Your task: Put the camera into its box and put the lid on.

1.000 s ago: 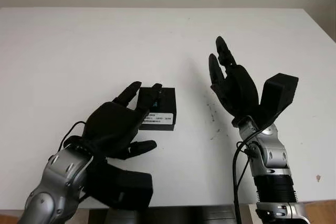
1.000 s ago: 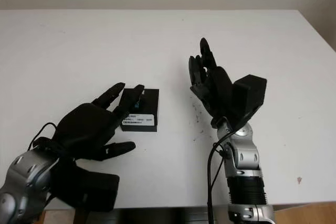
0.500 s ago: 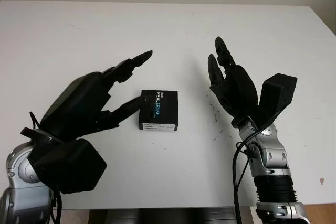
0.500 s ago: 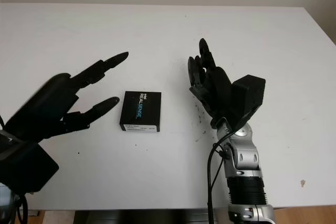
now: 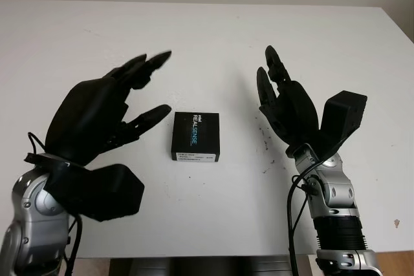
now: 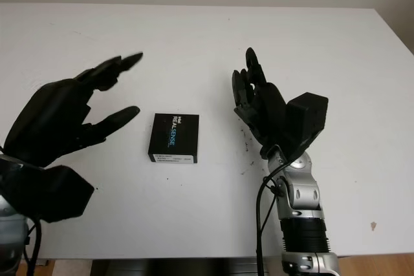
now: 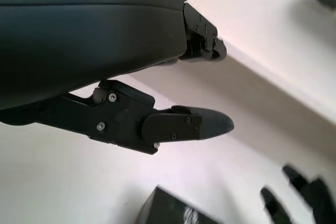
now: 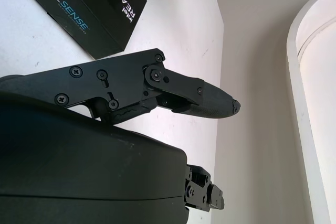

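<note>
White tabletop (image 5: 207, 37) is seen beneath the robot, with the closed black box (image 5: 195, 137) lying flat near its middle, lid on and printed label facing up; no camera is seen outside it, so the packing is judged done. The left hand (image 5: 97, 121) is raised open just beside the box, nothing held and no fingertip touching it. The right hand (image 5: 288, 108) is held upright and open, well apart on the other side, leaving the box free.
</note>
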